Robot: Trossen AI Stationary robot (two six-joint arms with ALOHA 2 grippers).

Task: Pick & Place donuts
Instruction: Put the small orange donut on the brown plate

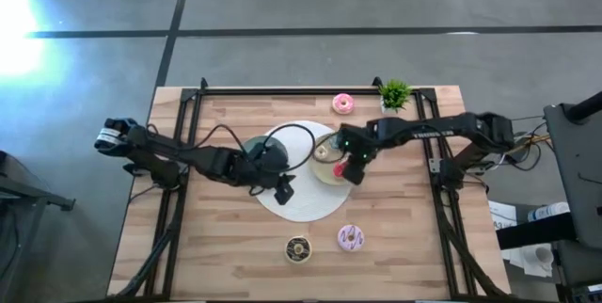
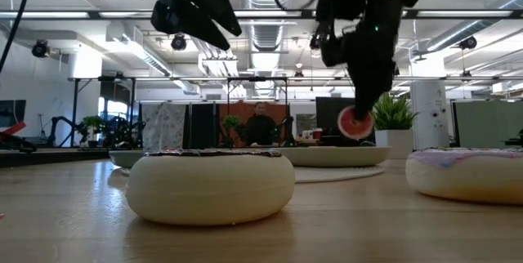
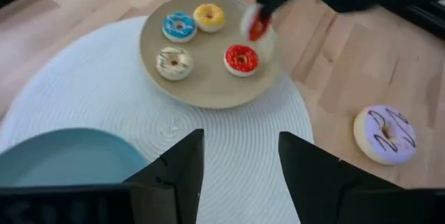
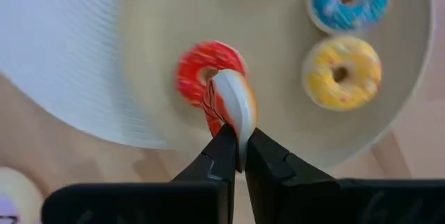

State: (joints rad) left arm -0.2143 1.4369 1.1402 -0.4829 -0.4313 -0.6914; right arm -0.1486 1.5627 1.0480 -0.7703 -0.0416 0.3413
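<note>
My right gripper (image 4: 235,156) is shut on a tiny red-iced donut (image 4: 233,106) above the yellow-green plate (image 1: 326,173), over its right side. Several tiny donuts lie on that plate: red (image 3: 240,59), yellow (image 3: 209,17), blue (image 3: 179,26) and a pale one with dark drizzle (image 3: 173,62). My left gripper (image 3: 240,161) is open and hovers over the white round mat (image 1: 301,204), near the blue-grey plate (image 3: 66,158). The pink donut (image 1: 343,103), chocolate donut (image 1: 298,248) and lilac donut (image 1: 351,238) lie flat on the table. My right gripper pinches the tiny red-iced donut by its rim (image 4: 238,132) between the two fingertips, coming from above and pointing down. The ring stands on edge below the fingers (image 2: 355,122), lifted clear of the plate.
A small green potted plant (image 1: 395,93) stands at the far right corner, beside the pink donut. The black frame rails (image 1: 193,115) run along the table's left, right and far sides. Bare wood shows along the near edge, around the chocolate and lilac donuts.
</note>
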